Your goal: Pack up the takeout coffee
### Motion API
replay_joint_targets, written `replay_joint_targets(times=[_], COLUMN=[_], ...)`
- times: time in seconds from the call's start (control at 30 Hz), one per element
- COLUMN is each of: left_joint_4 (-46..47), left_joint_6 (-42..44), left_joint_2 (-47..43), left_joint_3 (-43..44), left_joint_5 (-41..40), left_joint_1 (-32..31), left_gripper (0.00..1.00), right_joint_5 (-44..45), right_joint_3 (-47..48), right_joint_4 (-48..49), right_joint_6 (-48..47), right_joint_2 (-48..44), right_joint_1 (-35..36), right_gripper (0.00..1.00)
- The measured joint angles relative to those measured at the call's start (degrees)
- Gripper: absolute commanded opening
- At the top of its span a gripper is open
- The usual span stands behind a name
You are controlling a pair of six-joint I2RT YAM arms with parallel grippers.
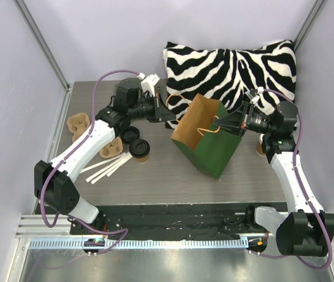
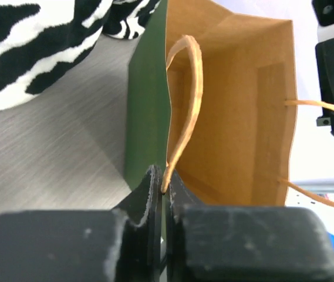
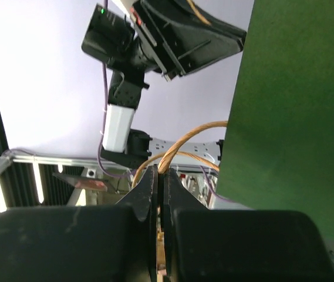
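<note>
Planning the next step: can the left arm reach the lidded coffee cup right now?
Probably not yet: the left gripper is shut on the green bag. The takeout coffee stands close beside that arm, nothing over it.

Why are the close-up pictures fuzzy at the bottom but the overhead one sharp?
Left wrist: left pincer, close to the lens, blurs; green bag beyond is crisper. Right wrist: right pincer equally soft. Top external: even light, all sharp.
</note>
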Motion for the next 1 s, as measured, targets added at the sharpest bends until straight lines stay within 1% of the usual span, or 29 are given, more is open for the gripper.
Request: replay_joint_targets(times=[0.07,0.1,0.17,0.2,0.27,0.3,0.33,0.4,0.47,0.53,0.63,0.7,0.8,0.9,1.0], left_joint_4=[0.1,0.0,-0.5,-0.6,-1.0,-1.3,-1.9,-3.3,-4.6,-5.6,-7.0,-8.0,-9.6,-10.3,-10.5], left_joint_6=[-0.3,-0.2,0.1,0.3,1.4,1.8,2.6,4.2,5.5,6.5,7.7,8.5,9.2,9.5,9.7], left_joint_2=[0.5,0.6,0.6,0.6,0.6,0.6,0.6,0.7,1.0,1.4,2.3,3.0,3.6,3.7,3.7], left_joint_3=[0.1,0.2,1.1,1.6,3.3,3.9,4.6,6.0,7.2,7.8,7.8,7.8,7.8,7.8,7.8], left_joint_5=[1.5,2.4,4.5,5.4,7.9,9.0,10.0,12.1,13.9,15.3,17.1,18.1,18.8,19.3,19.4], left_joint_1=[0.6,0.9,1.3,1.4,1.5,1.5,1.5,1.5,1.5,1.5,1.5,1.5,1.5,1.5,1.4], left_gripper=[0.0,0.0,0.0,0.0,0.0,0.0,0.0,0.0,0.0,0.0,0.0,0.0,0.0,0.0,0.0], right_joint_5=[-1.3,-2.0,-3.5,-4.4,-6.4,-7.7,-9.0,-10.7,-12.0,-12.7,-13.5,-14.3,-14.6,-14.6,-14.6], right_joint_3=[0.0,0.0,0.1,0.1,0.3,0.5,0.8,1.5,2.4,2.6,2.8,3.8,7.1,9.6,10.7], right_joint_4=[-1.5,-2.8,-4.9,-5.9,-7.3,-7.9,-8.3,-8.7,-6.4,0.9,15.6,31.3,46.9,54.5,57.3], right_joint_6=[-2.4,-4.1,-7.1,-8.5,-11.2,-12.7,-14.1,-16.3,-16.7,-12.9,-5.0,4.4,17.3,25.1,29.4], right_joint_2=[0.0,0.0,0.1,0.1,0.1,0.1,0.1,0.2,0.6,1.3,3.0,6.1,12.9,20.4,27.2], right_joint_1=[0.0,0.0,0.0,-0.1,-0.5,-1.0,-1.6,-3.2,-5.4,-6.9,-8.6,-10.1,-12.1,-14.4,-17.2], right_gripper=[0.01,0.08,0.19,0.36,0.57,0.85,0.91,0.98,0.99,1.0,1.0,1.0,1.0,1.0,1.0])
